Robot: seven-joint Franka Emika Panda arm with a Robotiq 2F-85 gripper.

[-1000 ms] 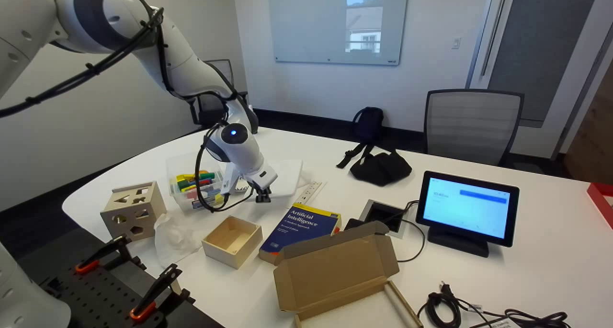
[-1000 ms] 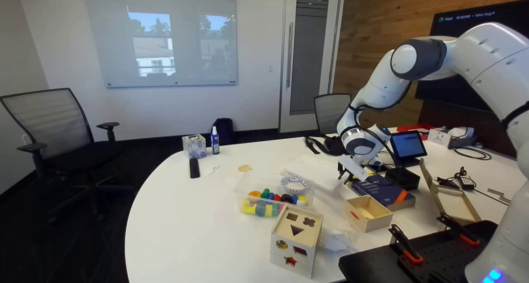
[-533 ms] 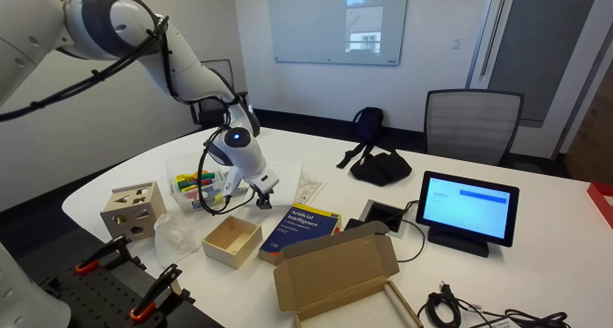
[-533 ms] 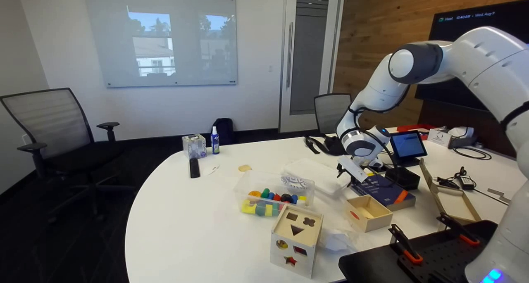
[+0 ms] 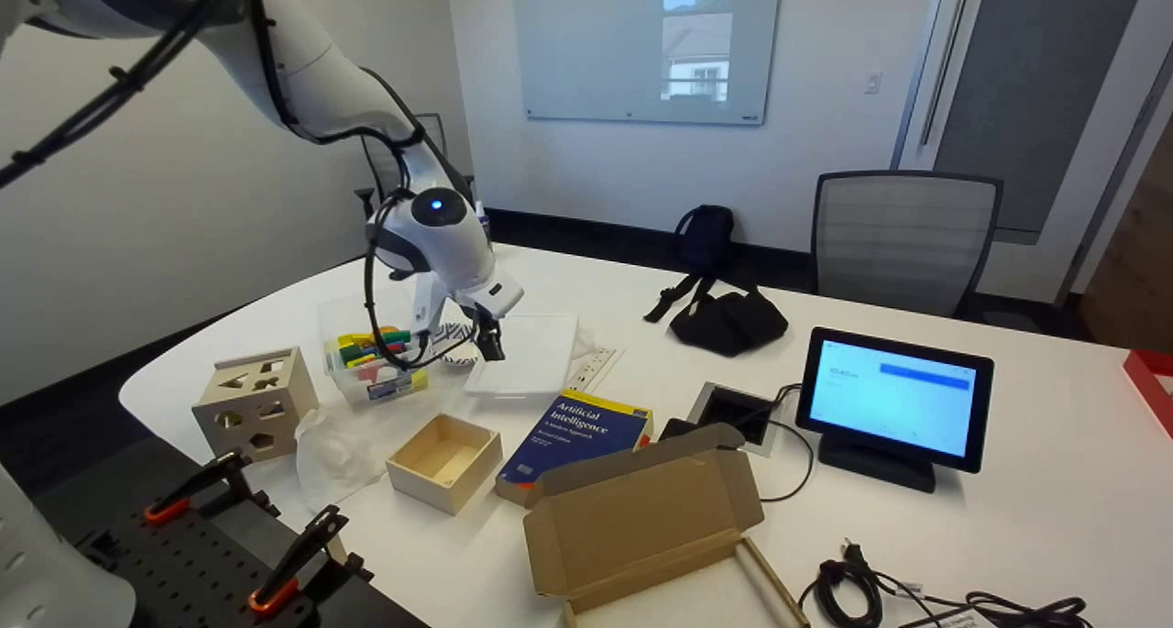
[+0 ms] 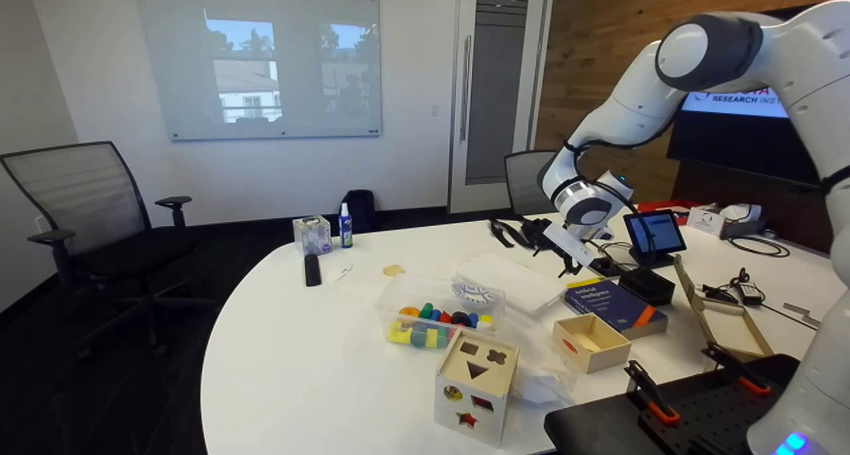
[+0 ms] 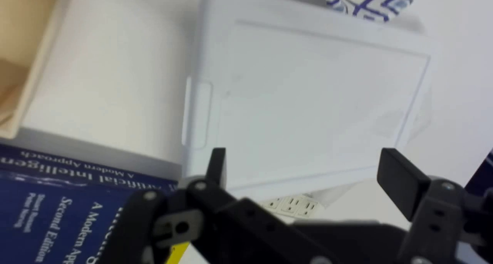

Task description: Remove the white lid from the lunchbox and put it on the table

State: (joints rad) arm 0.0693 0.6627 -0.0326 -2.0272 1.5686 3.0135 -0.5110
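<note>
The white lid (image 5: 536, 353) with rounded corners lies flat on the glossy white table (image 6: 285, 349), between the lunchbox and the blue book. In the wrist view the lid (image 7: 308, 86) fills the middle, with a small flap along its left edge. Its companion, the clear lunchbox (image 6: 392, 309), stands uncovered and holds several coloured blocks. My gripper (image 5: 490, 344) hangs well above the lid's near left part. Seen from the wrist, the gripper (image 7: 302, 167) has its jaws wide apart, nothing held between its fingers (image 7: 402, 179).
A patterned bowl (image 7: 373, 2) tilts beside the lid. Near the lid are the blue book (image 5: 577, 440), a tan open box (image 5: 444, 468), a power strip (image 5: 596, 367) and crumpled plastic (image 5: 334, 454). A wooden shape cube (image 6: 475, 388) and cardboard box (image 5: 655, 518) stand closer to the robot base.
My gripper has opened and risen off the lid. The lid, earlier raised at the gripper, has settled flat on the table. The patterned bowl has tipped.
</note>
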